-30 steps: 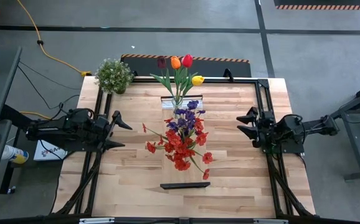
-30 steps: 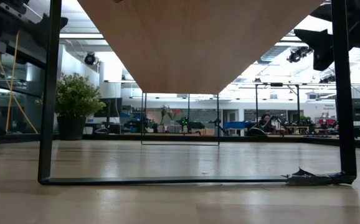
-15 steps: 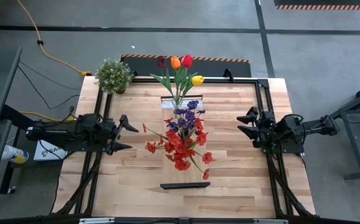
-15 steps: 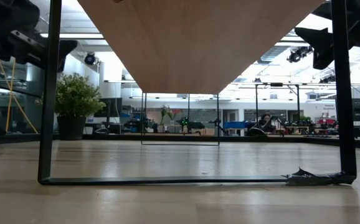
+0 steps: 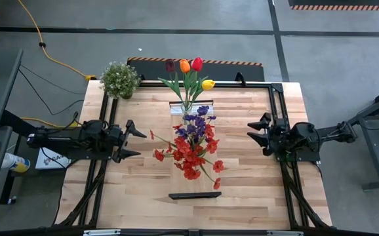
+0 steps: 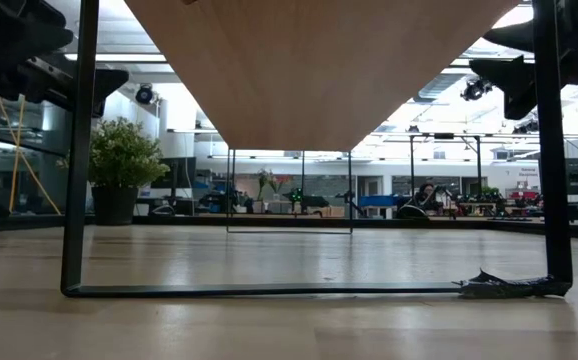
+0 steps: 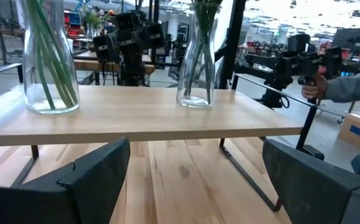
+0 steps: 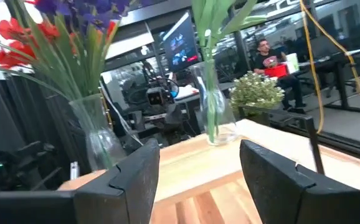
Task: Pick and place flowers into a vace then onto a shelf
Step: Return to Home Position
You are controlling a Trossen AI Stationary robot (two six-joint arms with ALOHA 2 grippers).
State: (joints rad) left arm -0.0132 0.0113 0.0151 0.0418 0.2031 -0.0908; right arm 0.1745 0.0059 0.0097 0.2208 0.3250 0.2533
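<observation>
I'd ease the left arm (image 5: 78, 137) and right arm (image 5: 307, 137) slightly down, jaws apart and empty, clear of the flowers (image 5: 191, 141) on the shelf (image 7: 136, 117).

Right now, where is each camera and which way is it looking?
High: above, looking straight down; left gripper and right gripper, both open, flank the flowers on the shelf.
Low: tabletop height, looking level under the shelf; arm parts at top corners.
Left wrist: on the left arm, facing the shelf; own fingers.
Right wrist: faces it from the opposite side; own fingers.
Both wrist views share the two vases.
</observation>
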